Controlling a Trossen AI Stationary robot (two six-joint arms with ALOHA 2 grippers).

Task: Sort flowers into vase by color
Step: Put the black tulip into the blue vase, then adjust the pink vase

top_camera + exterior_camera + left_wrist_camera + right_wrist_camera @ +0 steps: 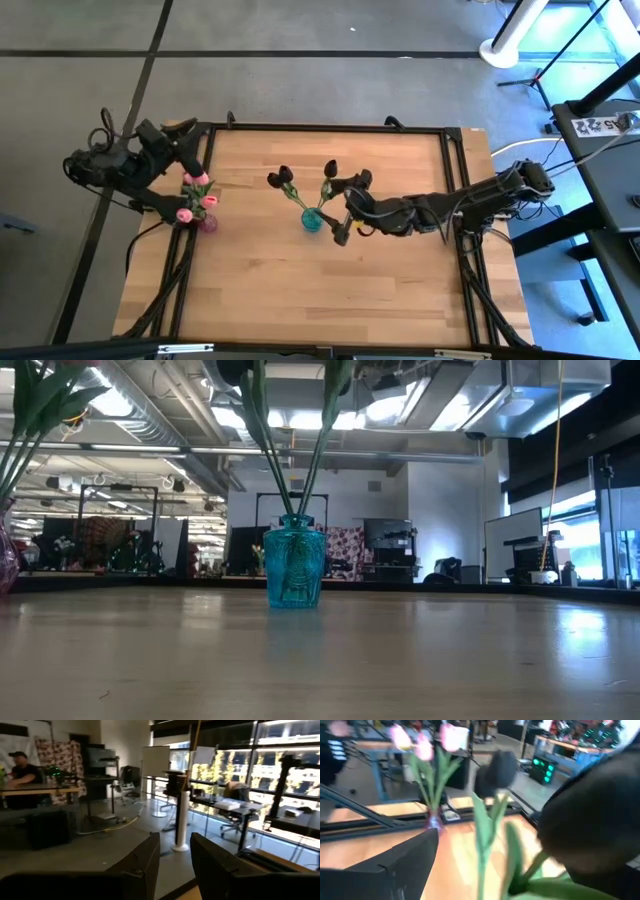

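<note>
Two vases are standing on the table (400,280): one vase (312,220) near the middle, the other vase (207,222) well apart at the left edge. Three flowers (283,179) are sitting in the middle vase, buds spreading toward the far side. Four more flowers (197,196) are sitting in the left vase. The right gripper (347,208) is hanging just right of the middle vase, jaws apart. The left gripper (187,152) is sitting behind the left vase, at the table's far-left corner.
</note>
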